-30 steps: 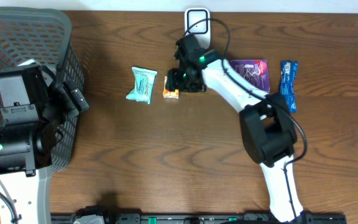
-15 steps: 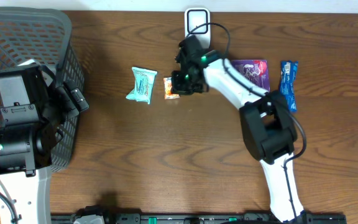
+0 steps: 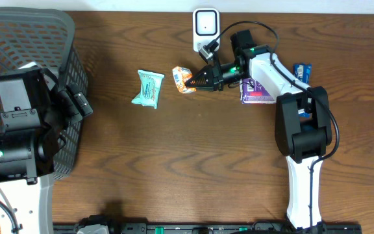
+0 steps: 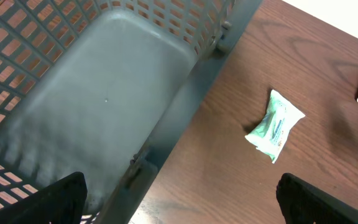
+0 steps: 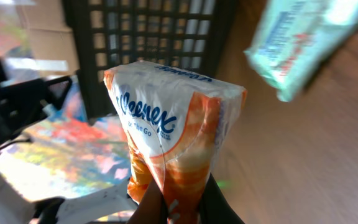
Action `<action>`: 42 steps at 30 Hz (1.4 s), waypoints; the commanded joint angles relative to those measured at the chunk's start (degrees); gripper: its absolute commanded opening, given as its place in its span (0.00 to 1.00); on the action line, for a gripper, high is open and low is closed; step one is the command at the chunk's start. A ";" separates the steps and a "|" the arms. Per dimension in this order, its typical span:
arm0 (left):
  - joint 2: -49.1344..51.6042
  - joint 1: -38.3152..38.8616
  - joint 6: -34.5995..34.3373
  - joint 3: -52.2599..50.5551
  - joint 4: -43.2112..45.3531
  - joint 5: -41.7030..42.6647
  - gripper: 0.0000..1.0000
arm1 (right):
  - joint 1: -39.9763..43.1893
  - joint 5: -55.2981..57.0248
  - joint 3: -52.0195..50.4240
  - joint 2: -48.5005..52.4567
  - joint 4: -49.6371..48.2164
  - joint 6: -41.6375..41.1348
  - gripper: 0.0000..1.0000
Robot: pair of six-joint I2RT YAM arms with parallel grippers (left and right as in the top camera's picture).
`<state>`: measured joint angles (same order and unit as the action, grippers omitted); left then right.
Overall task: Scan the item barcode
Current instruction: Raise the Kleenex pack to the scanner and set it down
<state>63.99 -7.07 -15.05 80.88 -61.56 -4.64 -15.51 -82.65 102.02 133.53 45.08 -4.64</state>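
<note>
Within right hand (image 3: 199,80) grip, tissue pack (image 3: 182,78).

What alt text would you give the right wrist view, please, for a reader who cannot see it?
The right claw pinches the lower end of an orange-and-white Kleenex tissue pack, held close to the camera. Behind it, out of focus, a mint-green packet lies on the brown wooden table, with a dark mesh basket beyond.

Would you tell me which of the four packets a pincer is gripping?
The orange Kleenex pack, clamped in the right pincer; the mint packet, purple packet and blue packet lie ungripped.
</note>
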 commanded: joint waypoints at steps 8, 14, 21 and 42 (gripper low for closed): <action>0.04 -0.24 -0.31 1.09 -0.15 -0.52 0.98 | -0.61 38.82 -0.42 -2.03 1.31 -14.62 0.01; 0.04 -0.24 -0.28 1.09 -0.15 -0.52 0.98 | 0.11 53.20 -0.39 -2.03 1.44 -21.14 0.01; 0.04 -0.24 -0.28 1.09 -0.15 -0.52 0.98 | -1.01 64.67 -0.39 -2.03 0.57 -24.06 0.20; 0.04 -0.24 -0.28 1.09 -0.15 -0.52 0.98 | -4.04 54.01 22.71 -2.05 13.79 -20.04 0.85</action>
<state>63.99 -7.07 -15.05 80.88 -61.56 -4.64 -17.08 -21.87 124.03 132.60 60.03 -25.23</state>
